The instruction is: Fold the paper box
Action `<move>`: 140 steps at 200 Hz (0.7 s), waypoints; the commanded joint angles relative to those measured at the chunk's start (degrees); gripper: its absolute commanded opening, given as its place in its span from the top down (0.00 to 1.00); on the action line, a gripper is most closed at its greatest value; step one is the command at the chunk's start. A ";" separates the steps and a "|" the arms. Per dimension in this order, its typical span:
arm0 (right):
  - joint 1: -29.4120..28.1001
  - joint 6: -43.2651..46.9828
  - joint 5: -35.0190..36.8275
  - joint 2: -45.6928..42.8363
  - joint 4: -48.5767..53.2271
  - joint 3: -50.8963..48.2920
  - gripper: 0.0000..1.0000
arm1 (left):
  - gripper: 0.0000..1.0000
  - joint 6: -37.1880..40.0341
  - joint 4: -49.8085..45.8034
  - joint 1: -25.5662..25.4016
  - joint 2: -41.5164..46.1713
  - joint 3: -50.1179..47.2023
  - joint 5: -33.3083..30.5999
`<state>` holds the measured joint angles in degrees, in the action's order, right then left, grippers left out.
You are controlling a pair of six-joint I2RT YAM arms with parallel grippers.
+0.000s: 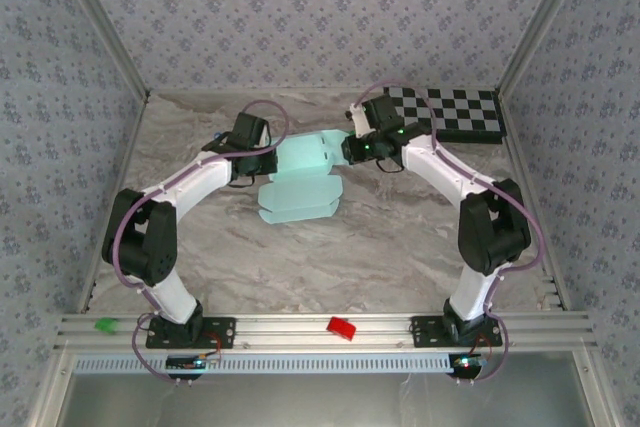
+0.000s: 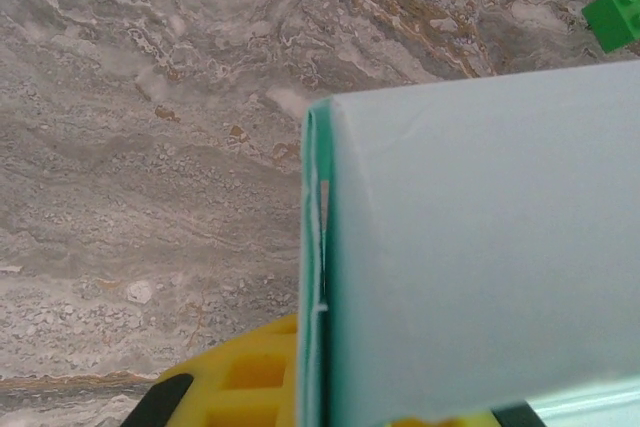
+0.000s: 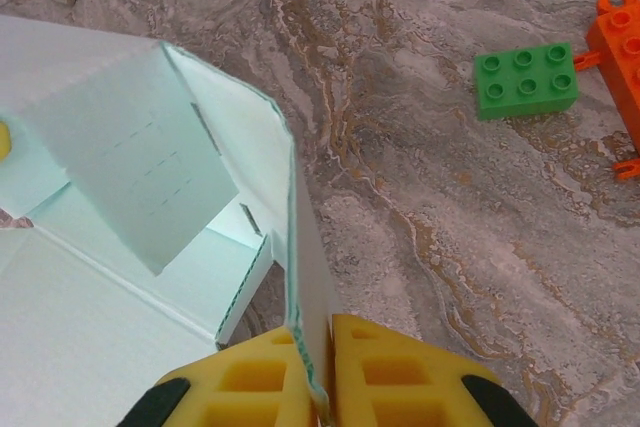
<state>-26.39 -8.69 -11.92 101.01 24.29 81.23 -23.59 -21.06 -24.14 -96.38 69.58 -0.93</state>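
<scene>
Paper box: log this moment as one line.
paper box partly folded | left gripper clamps a panel | right gripper clamps a wall

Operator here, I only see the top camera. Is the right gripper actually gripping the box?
Observer: Yes. In the right wrist view the right gripper has both yellow pads closed on an upright wall of the box.
Operator: And the left one?
Observer: Yes. In the left wrist view a box panel hides most of the left gripper; one yellow pad shows beside the panel's folded edge.
</scene>
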 commanded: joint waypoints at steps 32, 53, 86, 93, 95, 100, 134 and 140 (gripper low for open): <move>-3.16 -0.81 2.32 0.57 0.64 0.84 0.89 | 1.00 -3.55 0.42 -0.40 -2.30 4.57 0.93; -4.39 -0.89 1.79 1.18 0.49 1.94 0.89 | 1.00 -3.91 -0.05 -0.55 -2.93 5.32 0.97; -6.04 -1.07 1.46 3.23 1.33 4.83 0.89 | 1.00 -3.92 0.05 -0.56 -3.09 5.65 1.37; -6.36 -1.23 1.40 3.76 1.65 5.45 0.89 | 1.00 -3.92 0.05 -0.55 -3.11 5.70 1.46; -6.43 -1.24 1.34 3.86 1.68 5.61 0.89 | 1.00 -3.92 0.10 -0.55 -3.11 5.66 1.46; -6.62 -1.32 1.37 4.22 1.75 6.09 0.89 | 1.00 -3.92 0.05 -0.55 -3.11 5.68 1.54; -7.77 -1.91 1.29 6.35 2.33 8.52 0.89 | 1.00 -3.76 0.32 -0.53 -3.20 5.74 2.18; -7.93 -1.94 1.21 6.64 2.53 8.91 0.89 | 1.00 -3.75 0.42 -0.56 -3.21 5.74 2.24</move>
<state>-32.53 -9.41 -8.21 105.62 25.54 87.24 -26.48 -22.59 -24.05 -99.15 72.47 -2.46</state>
